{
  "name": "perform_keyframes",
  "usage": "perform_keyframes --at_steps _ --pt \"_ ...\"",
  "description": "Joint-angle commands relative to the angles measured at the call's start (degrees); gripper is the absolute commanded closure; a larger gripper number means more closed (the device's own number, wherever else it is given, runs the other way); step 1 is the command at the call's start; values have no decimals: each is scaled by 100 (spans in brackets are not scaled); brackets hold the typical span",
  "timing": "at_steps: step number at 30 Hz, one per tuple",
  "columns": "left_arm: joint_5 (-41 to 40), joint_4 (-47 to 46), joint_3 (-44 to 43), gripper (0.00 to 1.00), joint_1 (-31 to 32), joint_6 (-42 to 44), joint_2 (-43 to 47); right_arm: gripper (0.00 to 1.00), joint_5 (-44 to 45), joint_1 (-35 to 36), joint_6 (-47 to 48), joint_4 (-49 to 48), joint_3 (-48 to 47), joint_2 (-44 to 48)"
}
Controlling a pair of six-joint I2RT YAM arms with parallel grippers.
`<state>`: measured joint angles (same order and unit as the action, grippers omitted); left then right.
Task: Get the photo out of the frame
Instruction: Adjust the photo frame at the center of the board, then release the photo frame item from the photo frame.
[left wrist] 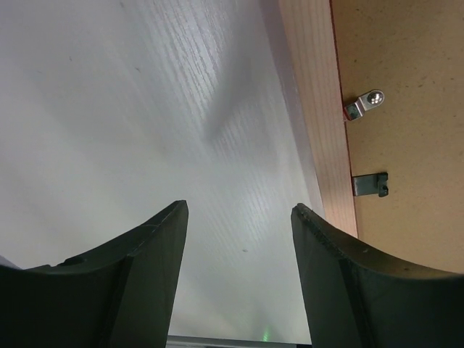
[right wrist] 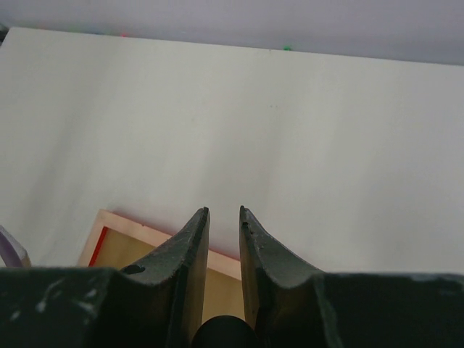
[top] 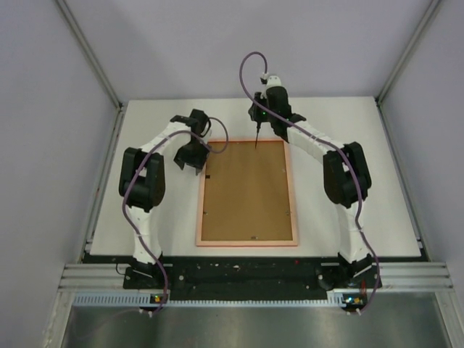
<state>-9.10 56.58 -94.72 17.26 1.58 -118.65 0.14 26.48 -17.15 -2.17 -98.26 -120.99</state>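
Currently the frame [top: 291, 192] lies back-up, its far-left corner beside the part-open left gripper [left wrist: 239, 210], its far edge under the barely-parted right gripper [right wrist: 222, 212].

My left fingers [left wrist: 145, 290] are matt black plastic, grainy along the inner edges. My right fingers [right wrist: 181, 275] are the same plastic with pale scuffs. The surface [left wrist: 145, 109] is white with a fine wood-grain texture and a soft sheen. The frame [left wrist: 315, 109] rim looks like pale, matt wood. The backing board [left wrist: 413, 217] is dull, speckled brown fibreboard. The silver clip [left wrist: 365, 105] is shiny metal and the dark clip [left wrist: 370, 184] is dull.
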Motion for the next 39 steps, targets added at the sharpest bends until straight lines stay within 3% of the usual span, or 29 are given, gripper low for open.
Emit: perform_keyframes --at_steps 1,15,26,39 --pt "303 -156 -161 34 6 -53 53 100 -128 103 -237 -530 -764 -258" --pt "1437 11 -407 32 6 -141 106 100 -58 59 124 -407 -844 -136" --pt "1376 -59 -530 37 -47 -150 -378 100 -181 41 124 -257 -976 14" --pt "1376 -138 -759 46 -100 -62 -545 100 -436 41 -104 -468 -1643 -741"
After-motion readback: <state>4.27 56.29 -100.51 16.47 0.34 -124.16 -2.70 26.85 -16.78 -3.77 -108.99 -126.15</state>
